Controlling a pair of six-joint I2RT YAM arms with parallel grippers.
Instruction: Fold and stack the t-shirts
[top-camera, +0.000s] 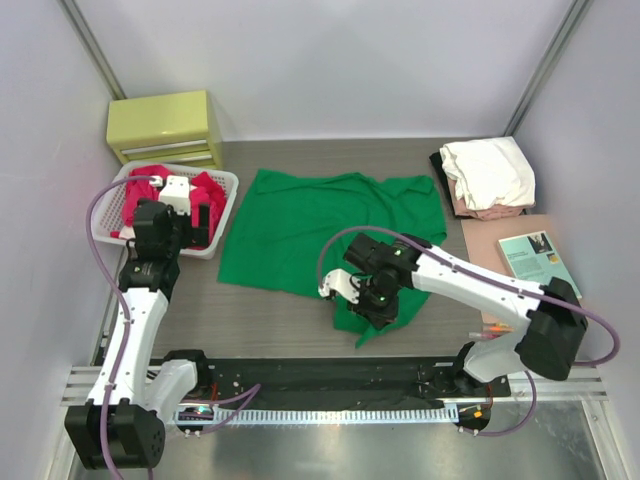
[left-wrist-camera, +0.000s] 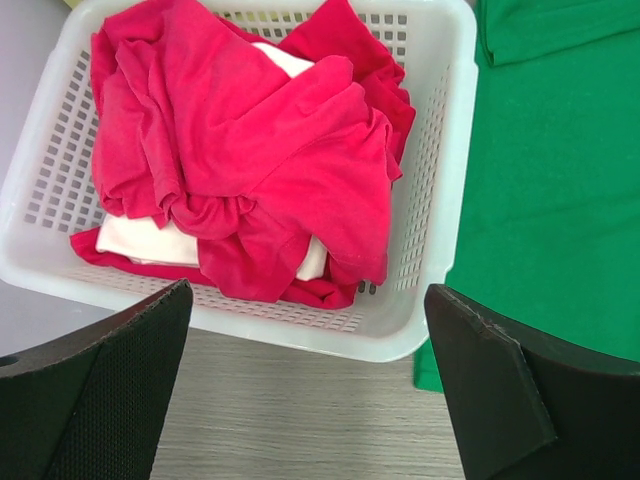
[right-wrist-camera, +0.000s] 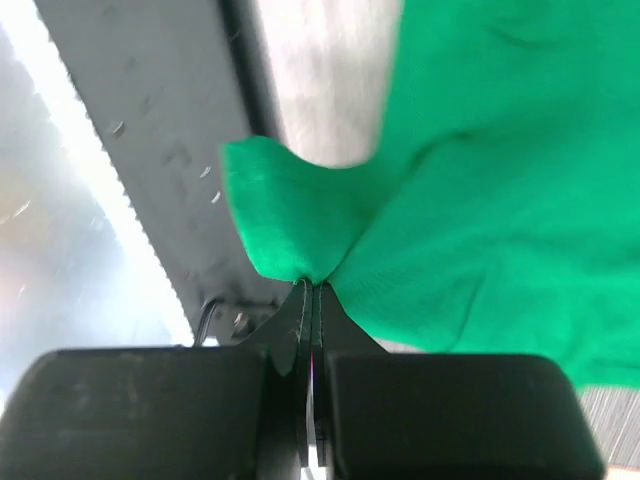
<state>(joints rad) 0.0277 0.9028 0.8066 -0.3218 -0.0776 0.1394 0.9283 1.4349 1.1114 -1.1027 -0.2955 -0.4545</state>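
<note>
A bright green t-shirt (top-camera: 310, 225) lies spread across the middle of the table. My right gripper (top-camera: 372, 305) is shut on its near edge, and the wrist view shows green cloth (right-wrist-camera: 300, 215) bunched up at the closed fingertips (right-wrist-camera: 310, 285). Crumpled red t-shirts (left-wrist-camera: 250, 150) with a white one (left-wrist-camera: 150, 240) beneath fill the white basket (left-wrist-camera: 440, 190) at the left. My left gripper (left-wrist-camera: 310, 390) hangs open just in front of that basket, holding nothing. A stack of folded t-shirts, white on top (top-camera: 490, 172) over pale pink and black, sits at the back right.
A yellow-green drawer box (top-camera: 165, 127) stands behind the basket. A teal-covered book (top-camera: 537, 258) lies on a brown mat (top-camera: 495, 245) at the right. The black rail (top-camera: 330, 375) of the arm bases runs along the near edge.
</note>
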